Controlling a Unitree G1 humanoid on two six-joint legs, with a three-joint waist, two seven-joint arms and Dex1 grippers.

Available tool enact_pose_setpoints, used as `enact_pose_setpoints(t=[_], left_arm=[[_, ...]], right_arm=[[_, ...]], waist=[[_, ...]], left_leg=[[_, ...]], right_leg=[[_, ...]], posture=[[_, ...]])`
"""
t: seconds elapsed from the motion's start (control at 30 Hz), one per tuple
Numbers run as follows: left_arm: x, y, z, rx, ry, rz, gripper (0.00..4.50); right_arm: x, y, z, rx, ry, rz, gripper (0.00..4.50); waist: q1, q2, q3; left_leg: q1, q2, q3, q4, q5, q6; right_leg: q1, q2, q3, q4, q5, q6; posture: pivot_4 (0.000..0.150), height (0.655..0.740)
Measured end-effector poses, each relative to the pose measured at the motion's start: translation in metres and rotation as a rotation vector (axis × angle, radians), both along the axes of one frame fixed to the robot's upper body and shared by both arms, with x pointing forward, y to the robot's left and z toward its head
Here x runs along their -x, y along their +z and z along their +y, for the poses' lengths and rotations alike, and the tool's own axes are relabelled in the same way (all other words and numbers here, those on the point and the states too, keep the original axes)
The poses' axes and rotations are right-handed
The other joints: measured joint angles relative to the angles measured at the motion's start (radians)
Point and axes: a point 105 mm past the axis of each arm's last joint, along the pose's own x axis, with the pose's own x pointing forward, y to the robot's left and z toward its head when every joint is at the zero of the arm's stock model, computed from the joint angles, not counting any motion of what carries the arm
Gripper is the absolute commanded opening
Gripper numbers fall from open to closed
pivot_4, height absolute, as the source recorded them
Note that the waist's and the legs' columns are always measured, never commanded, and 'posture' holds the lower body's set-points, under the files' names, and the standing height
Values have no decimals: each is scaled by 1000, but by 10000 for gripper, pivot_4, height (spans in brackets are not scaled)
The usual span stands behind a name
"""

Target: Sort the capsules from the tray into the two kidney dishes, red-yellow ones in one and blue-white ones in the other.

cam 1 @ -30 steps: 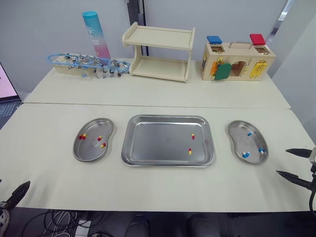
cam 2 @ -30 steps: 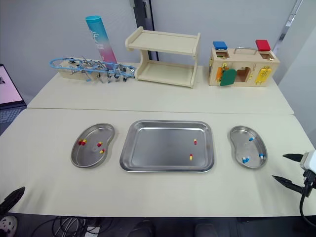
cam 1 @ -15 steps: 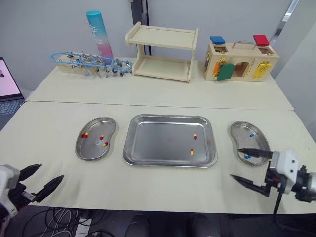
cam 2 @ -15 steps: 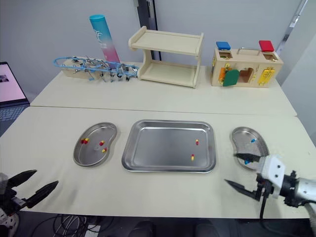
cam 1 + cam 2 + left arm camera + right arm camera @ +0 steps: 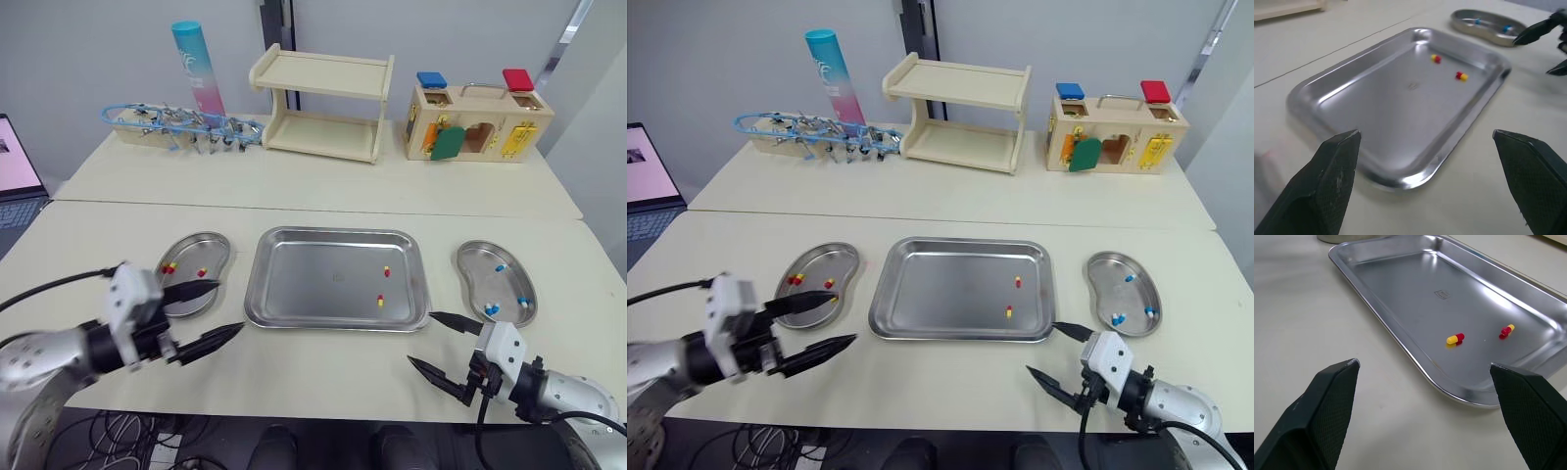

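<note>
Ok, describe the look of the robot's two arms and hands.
The left hand and right hand match: two long, tapered black fingers with a fine mesh texture on a white boxy block. Each forearm is rounded and silver-grey, with a thin black cable looping by the wrist.

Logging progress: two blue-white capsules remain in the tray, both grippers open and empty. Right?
Not quite: the two capsules in the tray are red-yellow, not blue-white, as the right wrist view shows. The left gripper and right gripper are open and empty.
</note>
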Motion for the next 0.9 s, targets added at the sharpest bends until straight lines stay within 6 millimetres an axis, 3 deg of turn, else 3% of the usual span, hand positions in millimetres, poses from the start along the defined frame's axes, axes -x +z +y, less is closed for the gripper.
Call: enact_pose_setpoints(t=[0.13, 0.23, 0.33, 0.6, 0.9], left_arm=[[-14, 1, -37, -12, -136, 12, 44544], [-19, -4, -59, -12, -240, 23, 38793], [-28, -13, -75, -40, -316, 16, 29526], [-60, -35, -124, -119, -489, -37, 29526], [-89, -56, -160, -140, -520, 12, 29526]], right_arm=[[1, -4, 2, -2, -4, -7, 45000], [2, -6, 4, -5, -4, -4, 45000], [2, -7, 5, -6, -10, -4, 45000], [0, -6, 8, -5, -22, -15, 45000], [4, -7, 15, -6, -39, 6, 45000]], waist=[[-5, 1, 0], [-9, 2, 1], [-4, 2, 1], [-2, 2, 1], [-5, 1, 1]], left_leg=[[0, 0, 0, 0, 0, 0], [0, 0, 0, 0, 0, 0], [-1, 0, 0, 0, 0, 0], [-1, 0, 0, 1, 0, 0], [-2, -1, -1, 1, 0, 0]], right_leg=[[-1, 1, 1, 0, 0, 0], [-1, 1, 1, 0, 0, 0], [-1, 1, 1, 0, 0, 0], [-1, 1, 0, 0, 0, 0], [-2, 1, 0, 0, 0, 0]], posture=[[1500, 7400], [1500, 7400], [1500, 7400], [1500, 7400], [1500, 7400]])
